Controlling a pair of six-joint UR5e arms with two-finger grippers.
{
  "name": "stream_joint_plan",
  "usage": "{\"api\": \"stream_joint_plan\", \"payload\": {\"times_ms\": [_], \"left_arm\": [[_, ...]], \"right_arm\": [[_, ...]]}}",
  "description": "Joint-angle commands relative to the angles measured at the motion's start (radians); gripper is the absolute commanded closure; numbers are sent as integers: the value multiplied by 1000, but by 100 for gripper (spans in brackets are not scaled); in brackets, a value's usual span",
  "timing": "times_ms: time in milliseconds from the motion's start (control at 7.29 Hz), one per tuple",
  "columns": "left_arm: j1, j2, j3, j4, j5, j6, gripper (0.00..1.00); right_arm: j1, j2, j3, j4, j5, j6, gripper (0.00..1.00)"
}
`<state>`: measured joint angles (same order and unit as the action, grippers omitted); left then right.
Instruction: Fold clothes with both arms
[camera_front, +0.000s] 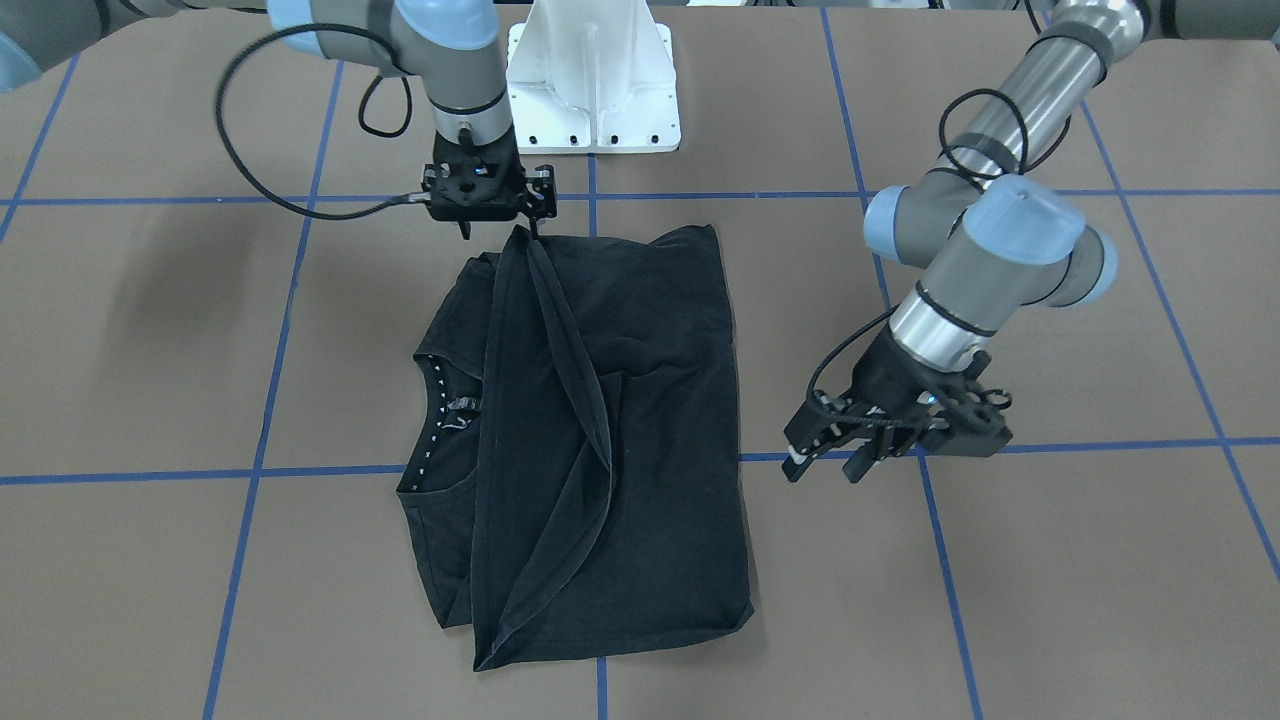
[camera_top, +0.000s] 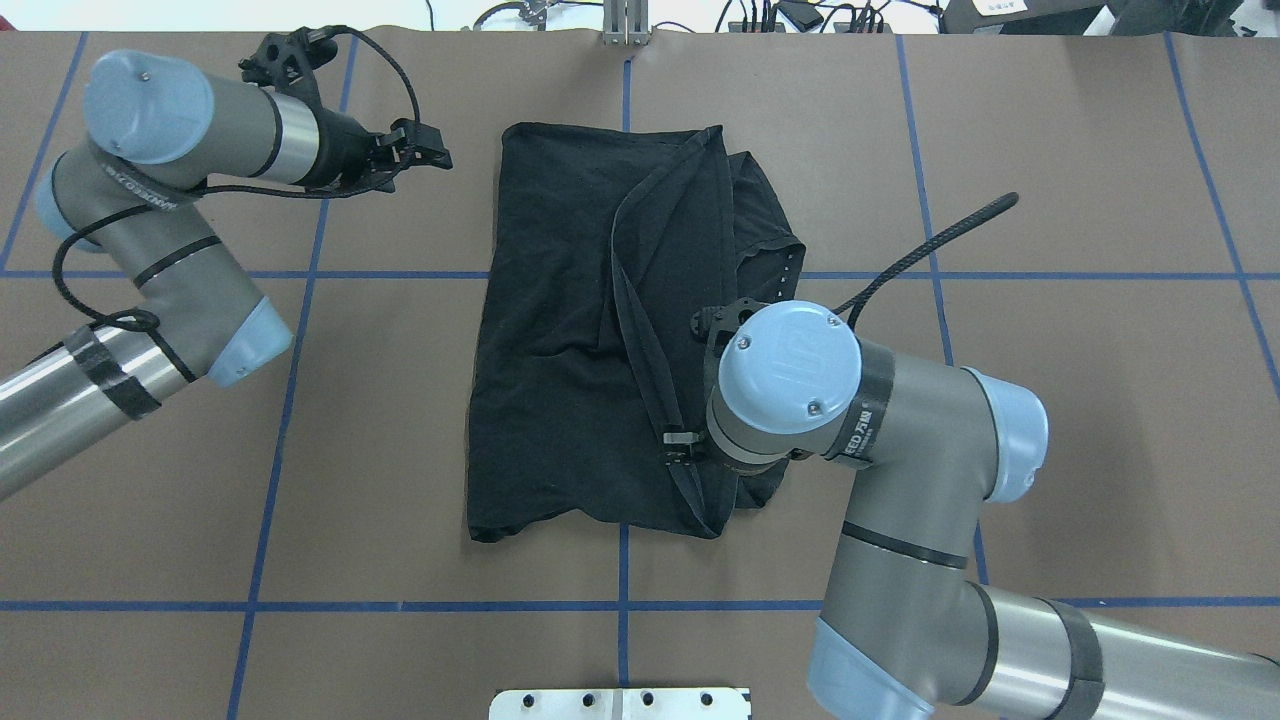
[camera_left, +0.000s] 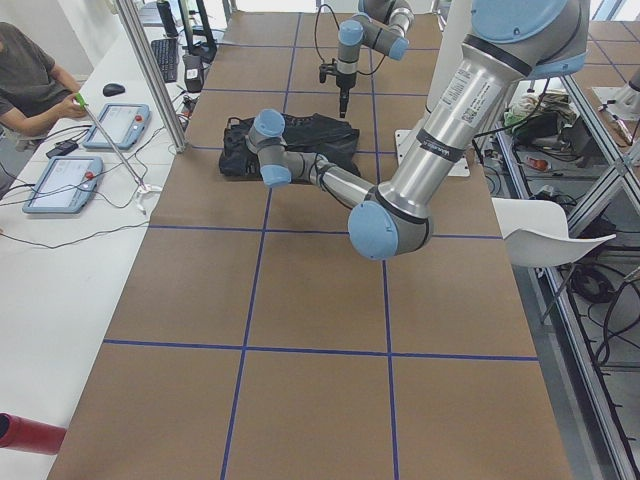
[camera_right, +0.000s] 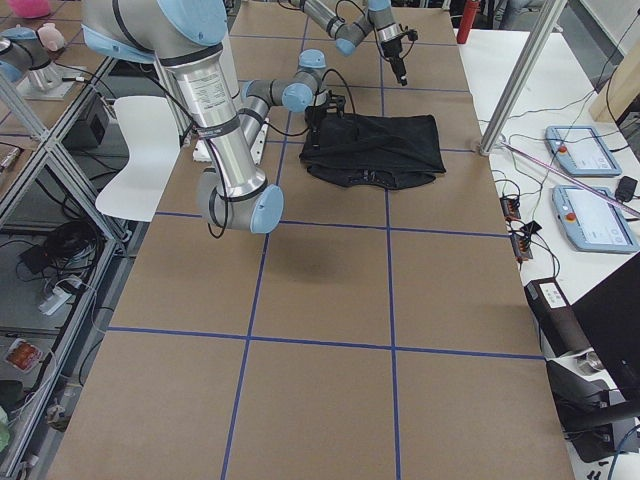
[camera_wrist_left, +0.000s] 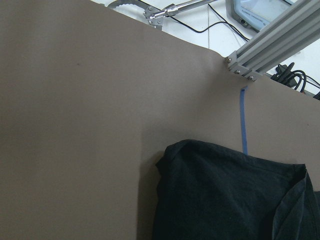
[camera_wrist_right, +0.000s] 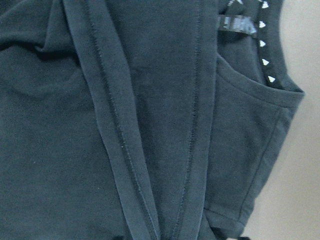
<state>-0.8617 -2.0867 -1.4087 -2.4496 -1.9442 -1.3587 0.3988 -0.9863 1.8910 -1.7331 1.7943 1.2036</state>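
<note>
Black T-shirt (camera_front: 655, 360) hem under open right pincer (camera_front: 533, 228) (left pincer (camera_front: 828, 462) gapes alongside)

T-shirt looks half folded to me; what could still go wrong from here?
1. The right end effector is at the loose hem of the T-shirt; gripping it and moving away could drag the fold open.
2. The collar sticks out on one side, so another fold may come out uneven.
3. The left end effector is off the cloth, so that side could slide.
</note>
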Motion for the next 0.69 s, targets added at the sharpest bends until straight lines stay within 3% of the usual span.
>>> {"api": "stream_joint_plan", "payload": {"times_ms": [0,137,548], "left_arm": [[0,82,-58,-2,-1,3,13],[-2,92,-70,0,1,1,13],[0,108,-76,0,2,-8,13]], "right_arm": [[-18,89,-117,-5,-18,-243,53],[-40,124,-180,-8,-56,-271,53],[-96,129,-207,-29,-130,-303,51]]}}
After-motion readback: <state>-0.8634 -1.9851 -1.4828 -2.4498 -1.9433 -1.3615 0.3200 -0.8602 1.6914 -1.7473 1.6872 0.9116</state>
